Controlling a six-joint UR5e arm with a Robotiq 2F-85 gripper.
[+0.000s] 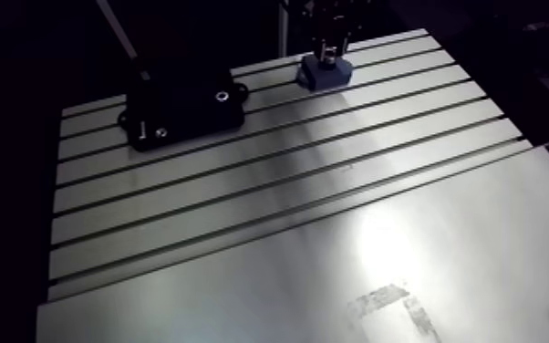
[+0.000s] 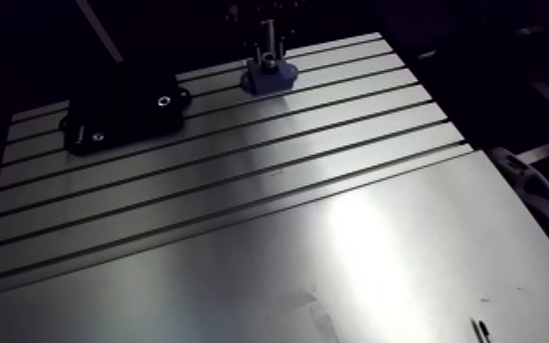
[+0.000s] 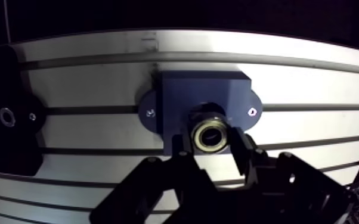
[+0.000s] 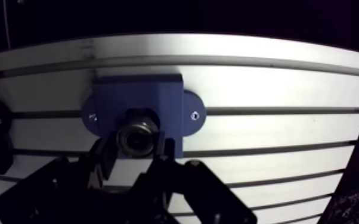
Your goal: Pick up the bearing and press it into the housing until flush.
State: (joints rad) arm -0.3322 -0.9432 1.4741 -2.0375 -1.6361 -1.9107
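The bearing (image 3: 210, 135), a metal ring with a dark bore, sits gripped between the two fingers (image 3: 240, 146) of the pincer (image 3: 212, 142), which is closed on it from both sides. It is right over the round hole of the blue housing (image 3: 203, 89); whether it is seated there cannot be told. The housing lies flat on the slotted counter (image 3: 313, 89), a screw in each rounded ear. A black block (image 1: 182, 105) lies on the counter beside the housing, apart from it.
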